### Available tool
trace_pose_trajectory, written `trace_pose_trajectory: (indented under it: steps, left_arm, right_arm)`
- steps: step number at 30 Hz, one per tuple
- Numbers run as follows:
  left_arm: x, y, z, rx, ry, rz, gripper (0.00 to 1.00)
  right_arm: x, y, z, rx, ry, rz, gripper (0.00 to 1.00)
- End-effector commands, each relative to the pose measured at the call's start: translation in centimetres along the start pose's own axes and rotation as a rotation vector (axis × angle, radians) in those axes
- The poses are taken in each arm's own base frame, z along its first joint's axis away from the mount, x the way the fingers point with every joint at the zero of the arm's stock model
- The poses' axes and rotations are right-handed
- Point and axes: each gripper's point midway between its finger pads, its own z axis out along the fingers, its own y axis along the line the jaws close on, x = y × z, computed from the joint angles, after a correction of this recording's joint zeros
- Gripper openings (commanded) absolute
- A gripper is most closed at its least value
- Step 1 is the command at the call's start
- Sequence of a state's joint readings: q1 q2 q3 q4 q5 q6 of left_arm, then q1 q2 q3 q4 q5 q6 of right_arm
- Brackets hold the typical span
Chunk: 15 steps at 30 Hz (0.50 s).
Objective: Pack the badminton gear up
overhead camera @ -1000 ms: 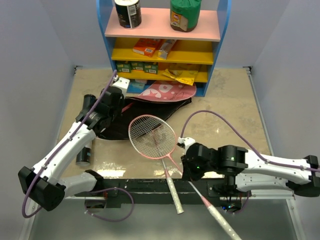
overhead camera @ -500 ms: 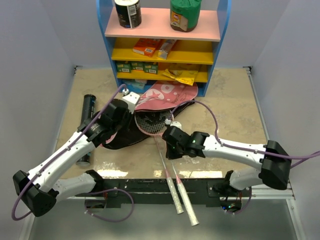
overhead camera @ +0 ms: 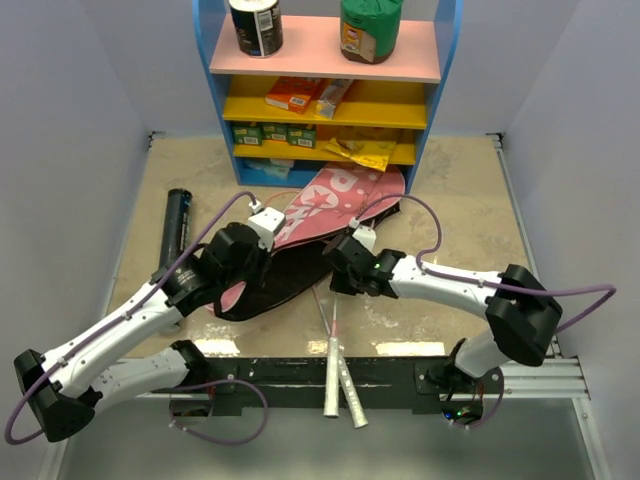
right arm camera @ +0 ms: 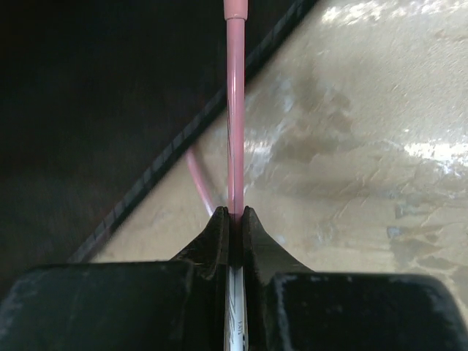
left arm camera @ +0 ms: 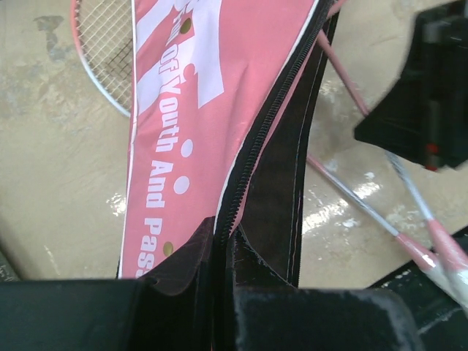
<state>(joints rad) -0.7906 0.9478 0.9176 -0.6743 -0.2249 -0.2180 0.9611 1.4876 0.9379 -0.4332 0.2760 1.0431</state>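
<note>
One pink racket is half inside the bag (overhead camera: pixel 345 195), the other lies under it; our left gripper (left arm camera: pixel 221 245) pinches its flap, our right gripper (right arm camera: pixel 235 218) clamps a shaft (right arm camera: pixel 235 110); the tube (overhead camera: pixel 176 215) waits outside.

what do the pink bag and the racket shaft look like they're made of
The pink bag: looks like soft synthetic fabric, fairly matte, with printed white lettering and a black lining; it folds limply along the zipper. The racket shaft: thin, straight and rigid, with a glossy pink coating; probably metal or carbon, the look leaves that open.
</note>
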Motion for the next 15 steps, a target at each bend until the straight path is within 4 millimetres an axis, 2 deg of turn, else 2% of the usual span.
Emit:
trace_pose_trajectory:
  steps: [1,7,8,10,12,13,15]
  left_arm:
    - [-0.4,-2.5,-1.1,0.094,-0.033,-0.067,0.00]
    - [0.9,-4.6,-1.0,0.110,0.000,-0.080,0.00]
    - [1.3,-5.1,-1.0,0.117,0.010,-0.072,0.00]
    - [1.8,-5.6,-1.0,0.121,0.018,-0.091,0.00]
    - [2.5,-6.5,-0.9,0.142,0.033,-0.099,0.00]
    - [2.8,-6.9,-0.9,0.152,0.038,-0.101,0.00]
    - [3.5,-7.7,-0.9,0.166,0.052,-0.105,0.00]
  right_arm:
    - [-3.6,0.2,2.3,0.036,-0.158,0.188,0.00]
    - [-6.9,-0.6,4.3,0.035,-0.226,0.236,0.00]
    - [-7.9,-1.4,4.8,0.055,-0.238,0.236,0.00]
    - [-9.2,-1.7,5.2,0.042,-0.262,0.240,0.00]
    - [-10.6,-2.5,5.6,0.029,-0.271,0.214,0.00]
    - [-11.5,-2.1,5.8,0.003,-0.288,0.205,0.00]
    - [-12.3,-2.5,6.5,0.001,-0.276,0.153,0.00]
